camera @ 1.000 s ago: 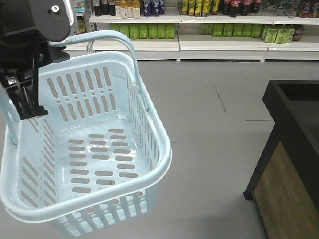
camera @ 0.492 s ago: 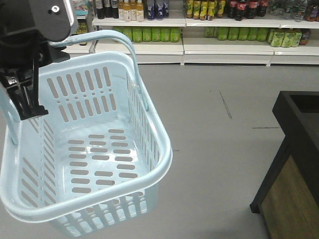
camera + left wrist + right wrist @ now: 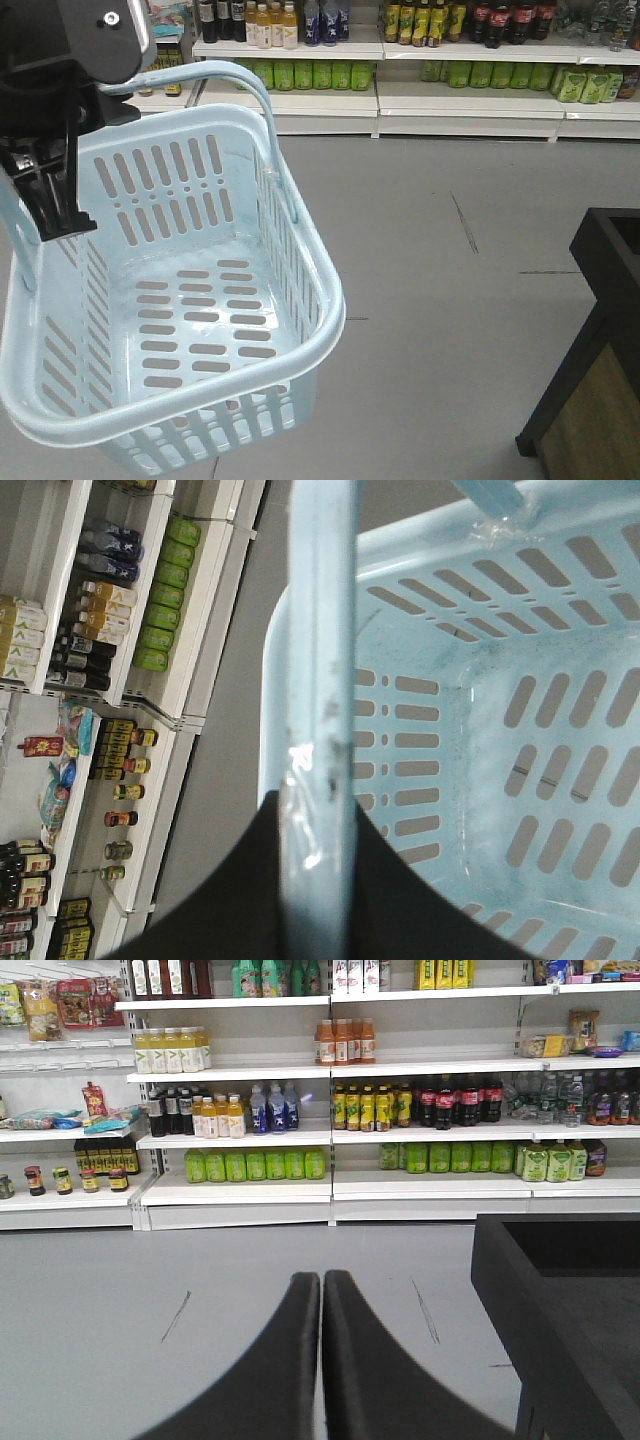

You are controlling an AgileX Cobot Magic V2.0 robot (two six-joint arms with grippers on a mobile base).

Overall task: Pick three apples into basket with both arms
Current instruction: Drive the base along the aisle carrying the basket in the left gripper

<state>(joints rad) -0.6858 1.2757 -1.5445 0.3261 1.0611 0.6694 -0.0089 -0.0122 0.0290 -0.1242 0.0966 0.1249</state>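
Blue basket point(image 3: 336, 305) dangles empty, left fingers point(image 3: 225, 905) clamped on its handle point(image 3: 322, 660); right fingers point(image 3: 285, 1360) pressed together, holding nothing. A swing could slide that handle loose.

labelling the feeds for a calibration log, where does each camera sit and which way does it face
Exterior front-facing: on the robot's front, looking forward and down over the basket to floor and shelves; left arm upper left.
Left wrist: above the handle, looking down into the basket; left end effector closed around it.
Right wrist: facing level toward shelves and a black counter; right end effector shut, empty, at bottom.
Shared: front and left wrist both show the basket.
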